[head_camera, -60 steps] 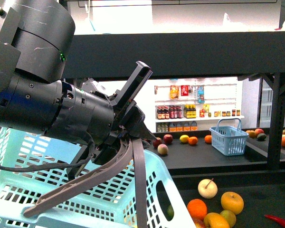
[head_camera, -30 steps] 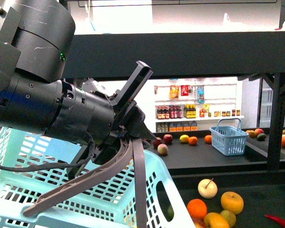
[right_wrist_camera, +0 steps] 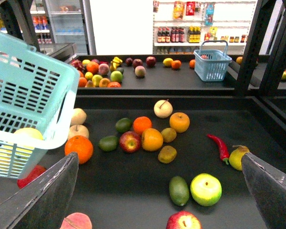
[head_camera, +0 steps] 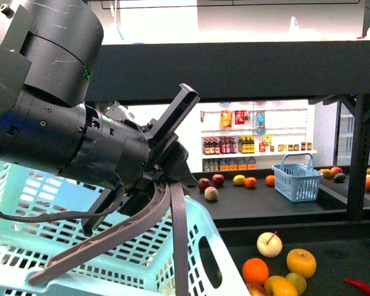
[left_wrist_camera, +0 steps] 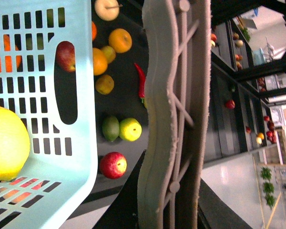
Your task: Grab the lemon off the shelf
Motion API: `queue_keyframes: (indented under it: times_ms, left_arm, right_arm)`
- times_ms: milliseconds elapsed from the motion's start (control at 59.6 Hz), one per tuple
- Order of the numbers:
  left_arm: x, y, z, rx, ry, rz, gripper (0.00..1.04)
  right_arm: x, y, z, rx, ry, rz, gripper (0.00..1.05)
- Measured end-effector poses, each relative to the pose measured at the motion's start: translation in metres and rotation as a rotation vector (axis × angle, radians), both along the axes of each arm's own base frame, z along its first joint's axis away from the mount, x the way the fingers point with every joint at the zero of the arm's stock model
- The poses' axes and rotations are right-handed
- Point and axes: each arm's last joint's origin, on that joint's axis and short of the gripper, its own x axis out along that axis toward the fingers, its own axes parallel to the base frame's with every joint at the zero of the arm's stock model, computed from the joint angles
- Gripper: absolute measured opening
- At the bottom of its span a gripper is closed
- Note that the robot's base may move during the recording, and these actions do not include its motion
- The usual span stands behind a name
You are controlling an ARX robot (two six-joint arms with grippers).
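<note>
Front view: L gripper [head_camera: 108, 282] fills the left half of the frame, its fingers closed on the brown handle of a pale blue basket [head_camera: 205, 216] at lower left.

L wrist view: lemon [left_wrist_camera: 5, 143], bright yellow and glossy, lies inside the basket at the left edge of the frame, off the shelf [right_wrist_camera: 133, 200].

R wrist view: R gripper [right_wrist_camera: 157, 160] has its fingers far apart in the lower corners, empty, over loose fruit on the dark shelf board.

Step, as judged: the pick looks done and the lemon dropped in, so this is the basket carry-away stage. Next move likely calls for the L gripper to carry the basket by its handle away to the left.

Lemon is cut off by the frame edge. One rounded end seems to face the slotted wall at frame left, so the long axis prob. runs across the frame; can't tell for sure.
</note>
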Motion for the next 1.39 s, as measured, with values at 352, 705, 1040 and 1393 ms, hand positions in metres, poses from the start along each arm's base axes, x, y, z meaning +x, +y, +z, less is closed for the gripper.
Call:
queue_keyframes:
  times_ms: [352, 705, 1040, 1393]
  left_arm:
    - [0.02, 0.053, 0.014, -0.159, -0.057, 0.4, 0.12]
    - [0.017, 0.158, 0.024, -0.492, -0.205, 0.788, 0.11]
    - [0.017, 0.245, 0.018, -0.69, -0.371, 0.939, 0.09]
    - [0.028, 0.302, -0.018, -0.828, -0.523, 1.007, 0.08]
  right_arm:
    - [0.0, 0.0, 0.0, 0.0, 0.0, 0.0, 1.02]
    - [0.0, 0.0, 0.0, 0.0, 0.0, 0.0, 1.02]
    - [0.0, 0.0, 0.0, 0.0, 0.0, 0.0, 1.02]
    - [0.0, 0.0, 0.0, 0.0, 0.0, 0.0, 1.02]
